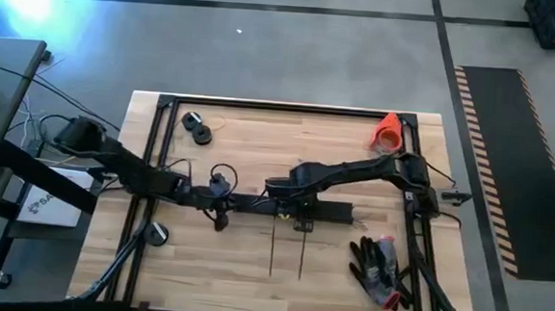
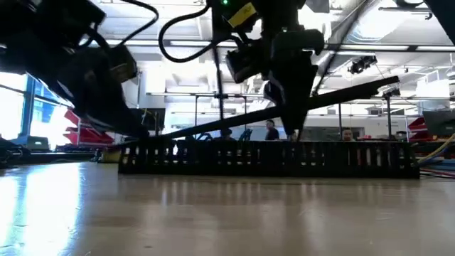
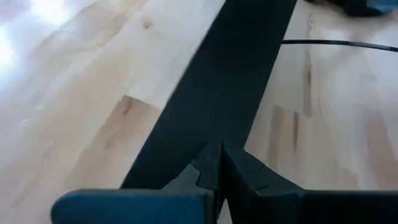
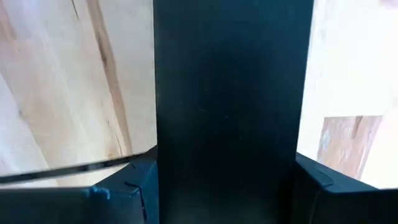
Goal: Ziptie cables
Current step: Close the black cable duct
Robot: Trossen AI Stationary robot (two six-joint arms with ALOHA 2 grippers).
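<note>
A long flat black strip [image 2: 341,92] slants above a black slotted duct [image 2: 355,160] that lies across the table's middle. The strip's low end is toward the table's left and its high end is in the air. My right gripper [image 4: 227,186] straddles the strip [image 4: 230,93] near its middle and is shut on it. My left gripper [image 3: 219,171] is shut, with its tips over the strip [image 3: 217,93] near its low end [image 2: 131,144]. The cables do not show. Two thin black ties [image 1: 272,250] [image 1: 302,255] stand up in the air from the duct. My left gripper has its shut fingertips [image 3: 205,174] on the strip's flat face near its low end [image 3: 186,155], coming from above at a slant. That end lies down at the duct. My right gripper pinches the strip across its width, one finger [image 4: 140,180] on each long edge [image 4: 158,143], pointing down. The strip is tilted in the hold, and its far end [image 2: 394,82] is lifted clear.
An orange cone [image 1: 387,131] lies at the far right. A black roll [image 1: 198,128] sits at the far left and a round piece [image 1: 158,232] at the near left. Dark gloves [image 1: 379,266] lie at the near right. A black frame [image 1: 290,106] borders the table.
</note>
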